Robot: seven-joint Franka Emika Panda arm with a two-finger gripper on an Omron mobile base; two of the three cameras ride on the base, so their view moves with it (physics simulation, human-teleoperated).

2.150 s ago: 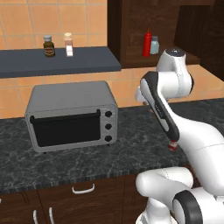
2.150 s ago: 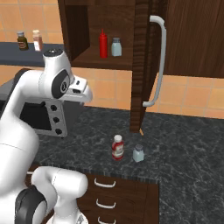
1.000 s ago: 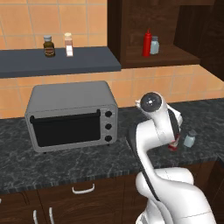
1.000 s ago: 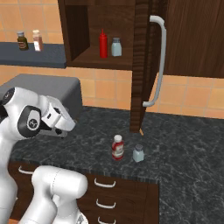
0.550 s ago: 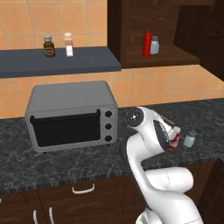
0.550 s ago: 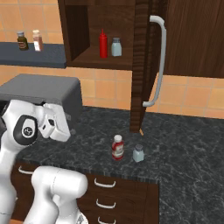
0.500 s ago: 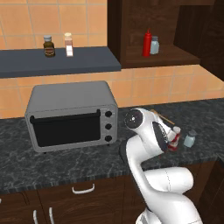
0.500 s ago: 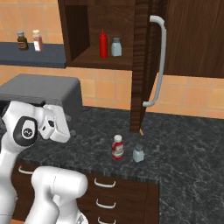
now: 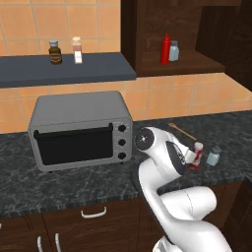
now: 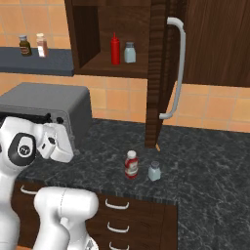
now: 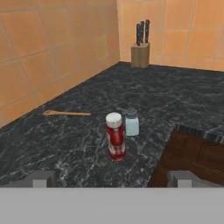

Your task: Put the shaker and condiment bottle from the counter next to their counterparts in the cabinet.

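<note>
The condiment bottle (image 11: 115, 136), red with a white cap, stands upright on the counter (image 11: 175, 96). The small grey-blue shaker (image 11: 131, 122) stands close behind it. My gripper (image 11: 113, 180) hovers low over the counter, a short way in front of the bottle, open with nothing between its fingertips (image 11: 41, 179). From the base, the bottle (image 10: 131, 164) and shaker (image 10: 155, 171) stand side by side near the counter's front edge. In the cabinet (image 10: 93, 29), the slim red squeeze bottle (image 10: 115, 49) and a grey-blue shaker (image 10: 129, 52) share the shelf.
The cabinet's door stands open with a long white handle (image 10: 176, 68). A grey toaster oven (image 9: 78, 130) sits at the left. A wooden spoon (image 11: 66, 113) lies by the wall. A knife block (image 11: 140, 48) is in the far corner. The wall shelf (image 9: 64, 69) holds a jar and a tall shaker.
My arm has folded down from cabinet height, bringing the hand low to counter level beside the bottle. The bottle and shaker have not moved. The jaws stay wide.
</note>
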